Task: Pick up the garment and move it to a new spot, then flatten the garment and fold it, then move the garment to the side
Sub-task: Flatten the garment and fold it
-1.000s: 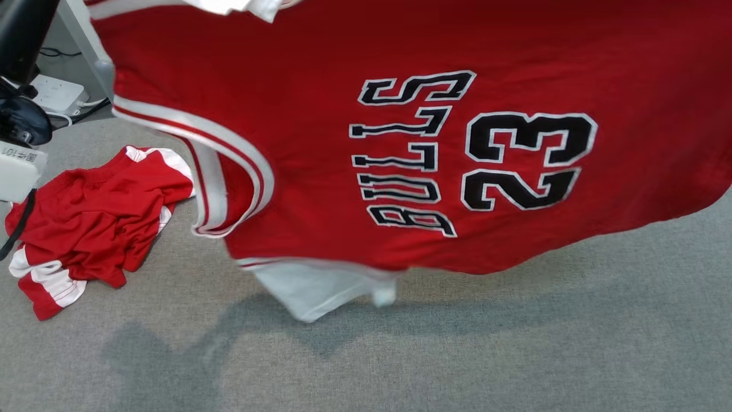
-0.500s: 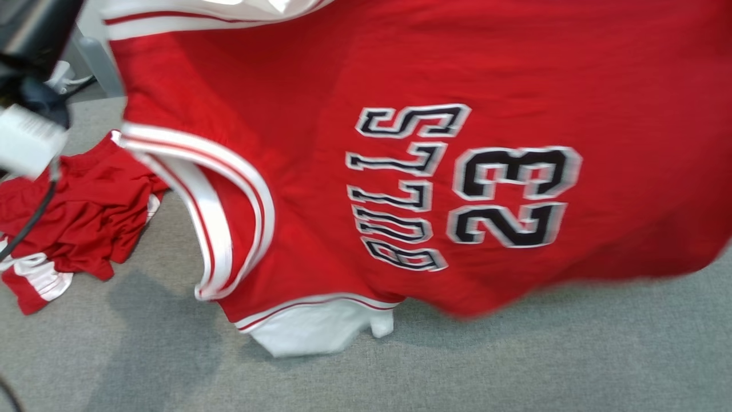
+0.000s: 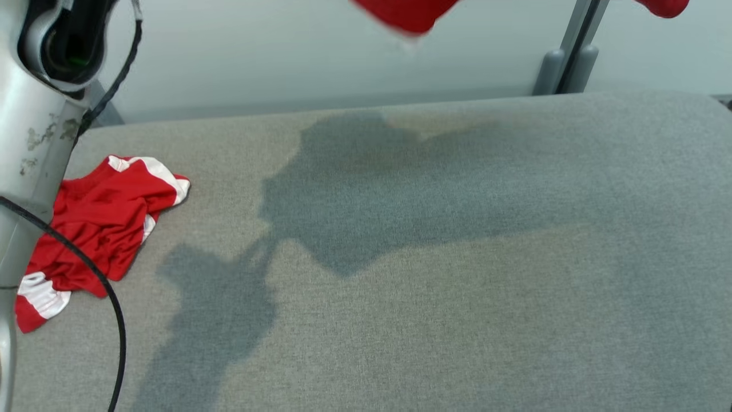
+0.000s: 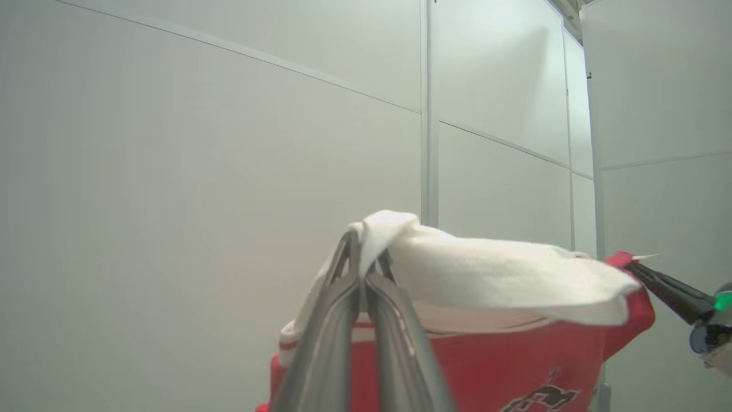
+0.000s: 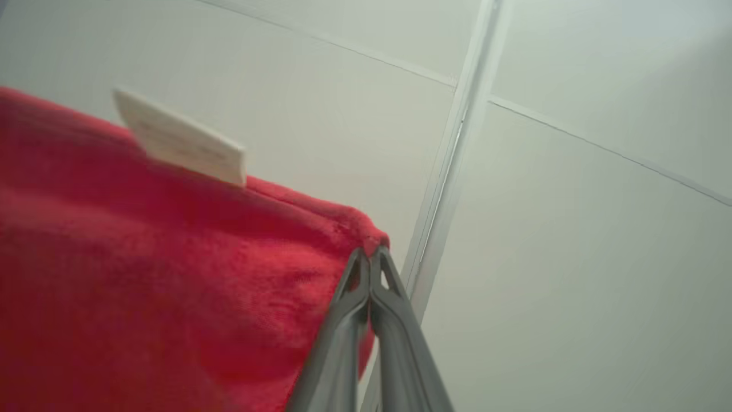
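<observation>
Head view: the jersey hangs high above the grey tabletop. Just two red tips of it dip in at 12 and 1 o'clock, and its shadow falls across the middle of the cloth surface. A second, crumpled red garment lies at 9 o'clock beside a pale forearm.

Left wrist view: the left pincer is clamped on a white fold at the jersey's top edge, with the red body and black lettering draping below toward 5 o'clock. At 3 o'clock the right pincer pinches the far red corner, so the edge runs fairly straight between the two.

Right wrist view: its fingers are pressed together on that red corner, and a white label stands off the hem at 10 o'clock.

The cloth looks light, limp and thin, so it will probably sag, swing and fold on itself. Narrow fingers could lose a single layer. Hemmed corners or banded trim seem the surest holds, kept well apart so it spreads flat when it is lowered.
</observation>
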